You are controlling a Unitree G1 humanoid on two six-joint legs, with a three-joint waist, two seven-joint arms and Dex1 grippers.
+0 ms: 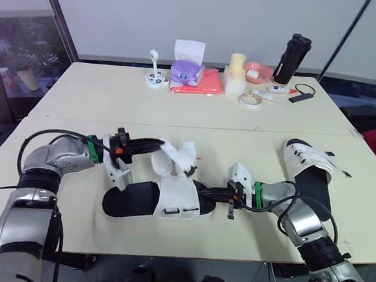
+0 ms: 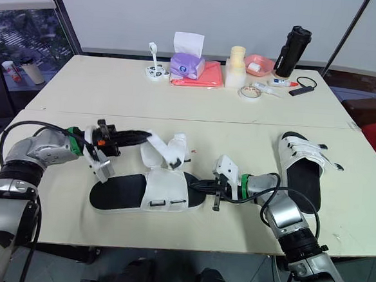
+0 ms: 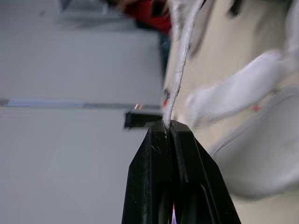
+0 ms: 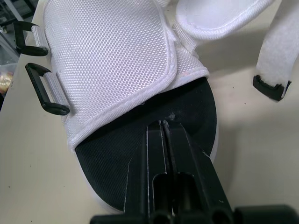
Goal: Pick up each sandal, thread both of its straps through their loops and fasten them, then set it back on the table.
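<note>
near sandal (image 1: 132, 200) flat on the bench (image 1: 81, 101), long axis left to right, bare black end to the left, white covered end to the right. right gripper (image 4: 165, 125) closed with no gap, tips against the black sole at that right end. left gripper (image 3: 167, 126) pinched shut on one raised strap (image 1: 172, 154), strap tip hanging free beyond the fingers. other sandal (image 1: 308, 169) far right, pointing away, near end cut off by the right arm.
</note>
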